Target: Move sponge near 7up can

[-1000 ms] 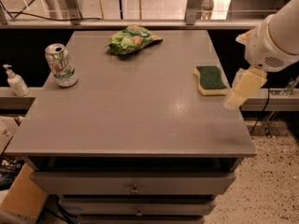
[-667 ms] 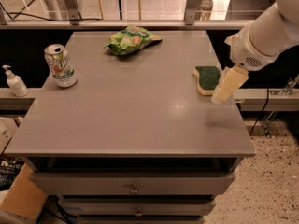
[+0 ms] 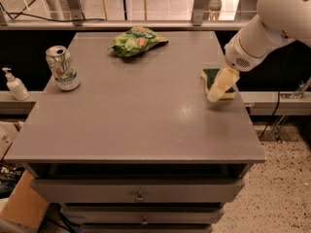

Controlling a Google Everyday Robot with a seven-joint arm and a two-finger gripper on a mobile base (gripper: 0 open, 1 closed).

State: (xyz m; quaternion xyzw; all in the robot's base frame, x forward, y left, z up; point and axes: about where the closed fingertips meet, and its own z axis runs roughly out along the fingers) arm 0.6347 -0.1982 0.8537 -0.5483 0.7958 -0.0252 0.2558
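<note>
The sponge (image 3: 210, 78), dark green on top with a pale yellow body, lies flat near the table's right edge. The gripper (image 3: 219, 86) hangs from the white arm that enters from the upper right; its pale fingers are directly over the sponge and cover most of it. The 7up can (image 3: 62, 68), silver with green and red marks and an open top, stands upright near the left edge, far from the sponge.
A green snack bag (image 3: 137, 40) lies at the back centre of the grey table (image 3: 141, 120). A white pump bottle (image 3: 14, 84) stands on a lower ledge left of the table. Drawers sit below the front edge.
The arm has swung left and inward, bringing the gripper from beside the table's right edge to over the sponge. The sponge, can and bag have not moved.
</note>
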